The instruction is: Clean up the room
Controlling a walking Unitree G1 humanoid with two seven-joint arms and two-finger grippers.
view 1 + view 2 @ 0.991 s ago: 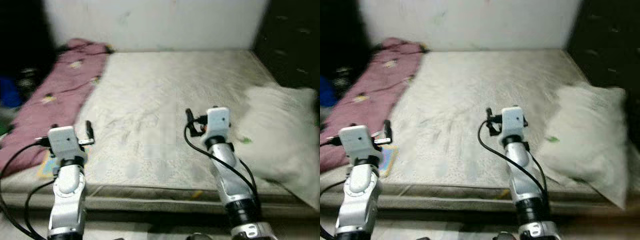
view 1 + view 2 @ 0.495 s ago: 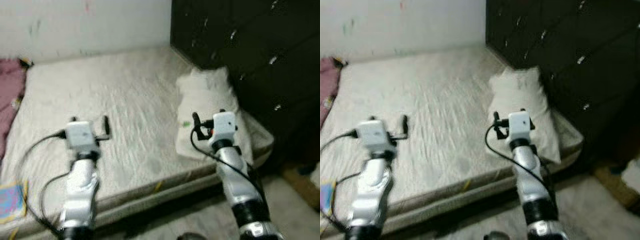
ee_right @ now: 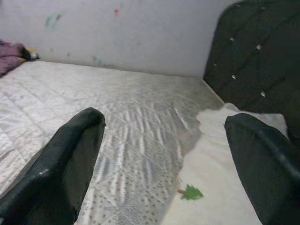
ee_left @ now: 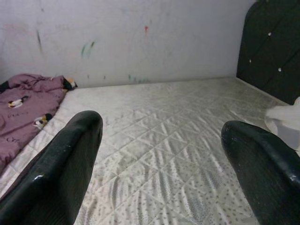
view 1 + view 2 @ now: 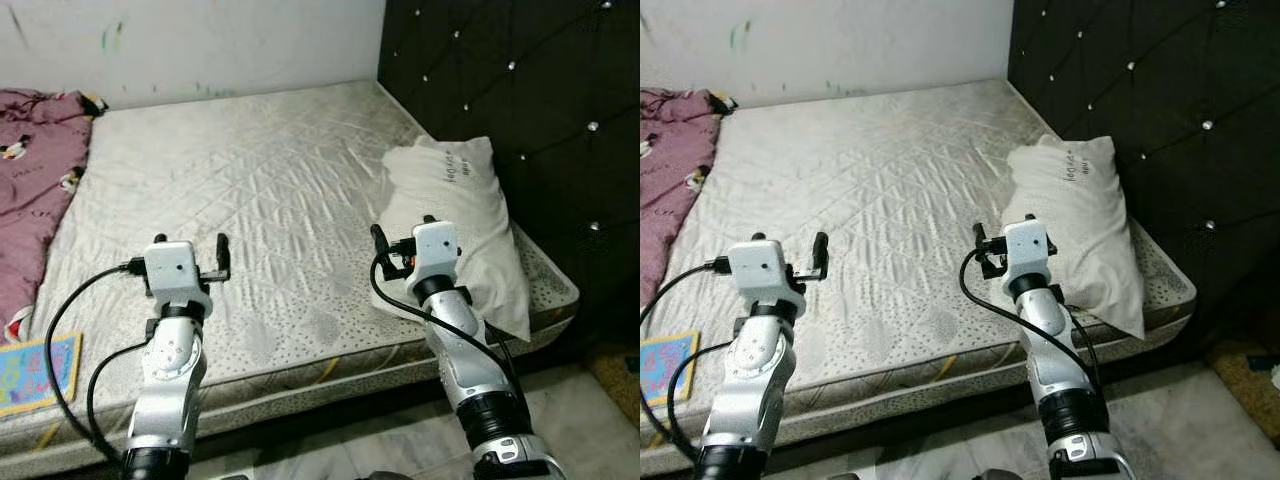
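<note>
Both silver arms are reaching forward, wrists level, cables looping down beside them. The left gripper (image 4: pixel 159 164) is holding its two black fingers (image 4: pixel 56 173) wide apart, gripping nothing. The right gripper (image 3: pixel 164 164) is doing the same, its fingers (image 3: pixel 63 161) spread wide and empty.

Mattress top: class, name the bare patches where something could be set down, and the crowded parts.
The mattress is bare across its middle, between the purple blanket and the white pillow. Crowded: the blanket side, the pillow by the headboard, and the front corner with the colourful book.

Head cameras look down at mattress (image 5: pixel 270 190); wrist cameras skim low across it.
</note>
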